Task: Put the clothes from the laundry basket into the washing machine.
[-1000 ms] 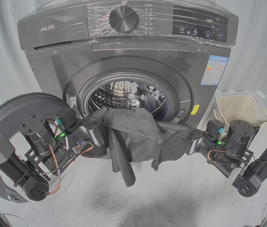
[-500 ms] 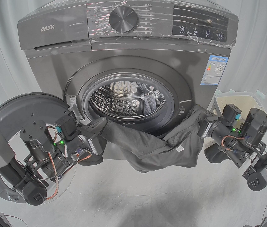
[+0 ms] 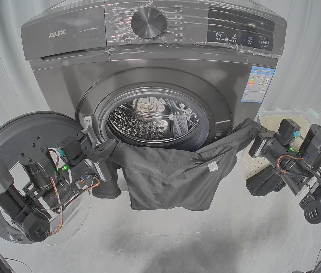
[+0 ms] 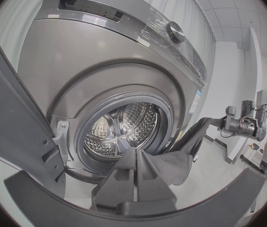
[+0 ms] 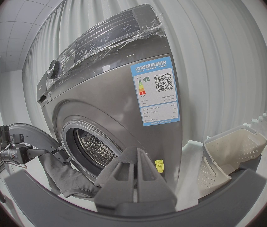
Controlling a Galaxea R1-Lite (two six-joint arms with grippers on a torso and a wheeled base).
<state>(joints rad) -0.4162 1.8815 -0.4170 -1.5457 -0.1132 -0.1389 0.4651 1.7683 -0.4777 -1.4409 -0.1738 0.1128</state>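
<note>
A dark grey garment (image 3: 168,175) hangs spread out flat below the washing machine's open drum (image 3: 153,118). My left gripper (image 3: 109,145) is shut on its left corner, beside the drum's lower left rim. My right gripper (image 3: 253,131) is shut on the right corner, just right of the drum. In the left wrist view the closed fingertips (image 4: 136,152) pinch the cloth (image 4: 174,167), with the drum (image 4: 124,126) behind. The right wrist view shows its gripper (image 5: 137,152) shut on cloth, and the garment (image 5: 67,177) sagging toward the left gripper (image 5: 34,152). The cream laundry basket (image 3: 282,120) stands behind the right arm.
The machine's round door (image 3: 23,133) stands open at the left, behind my left arm. A dark fold of cloth (image 3: 263,182) hangs below the right arm beside the basket (image 5: 231,152). Bare grey floor (image 3: 190,239) lies in front of the machine. Curtains run behind it.
The right gripper moved right and up, away from the left one, pulling the bunched garment off the drum rim and stretching it out flat. The left gripper shifted slightly left.
</note>
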